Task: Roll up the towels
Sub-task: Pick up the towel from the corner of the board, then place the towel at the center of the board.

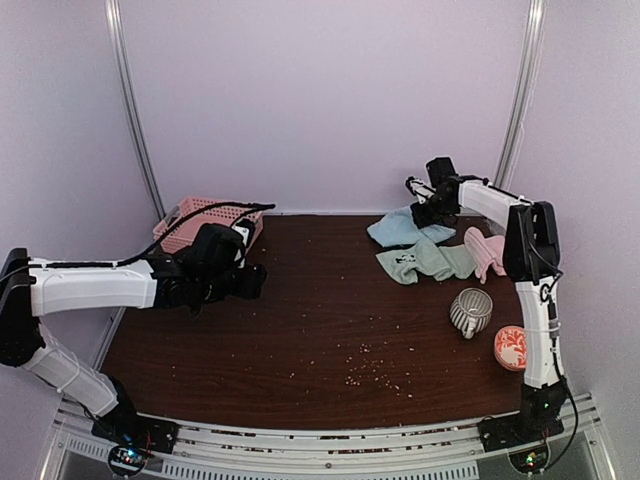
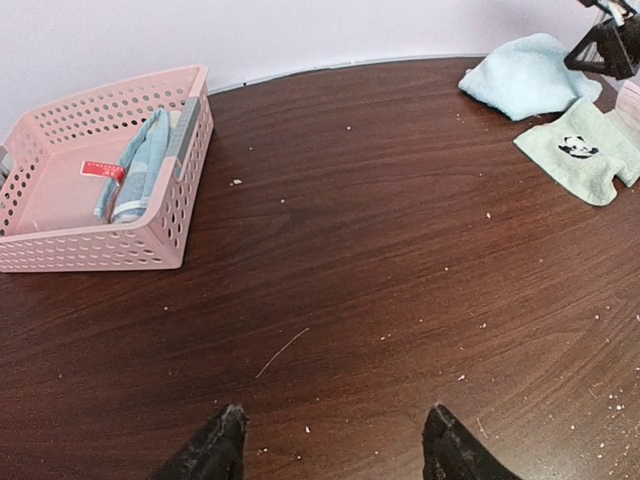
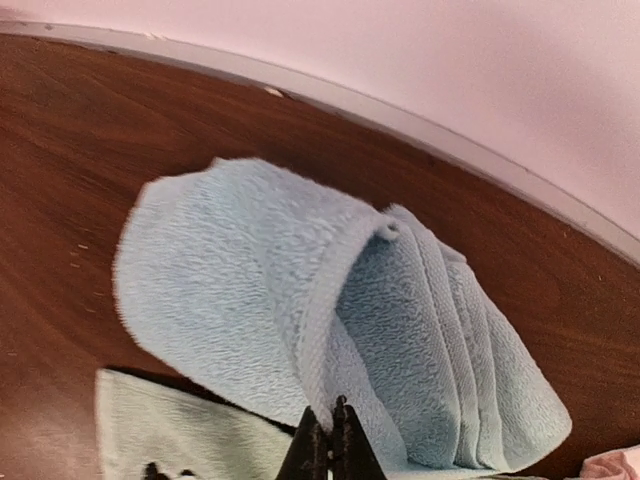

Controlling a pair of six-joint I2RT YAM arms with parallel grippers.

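My right end effector (image 3: pixel 331 442) was pinched shut on the folded edge of the blue towel (image 3: pixel 240 270), far right of the table (image 3: pixel 60 130) beside the green towel (image 3: pixel 170 430), left end effector (image 2: pixel 330 440) hanging open; I judged the roll should run low, tight and straight.

Robot lab test cell, plain white walls (image 1: pixel 320 100), metal corner rails (image 1: pixel 130 110), dark wood-look table (image 1: pixel 300 330), left arm (image 1: pixel 90 285) & right arm (image 1: pixel 540 320) bolted to front alu. rail (image 1: pixel 320 440).
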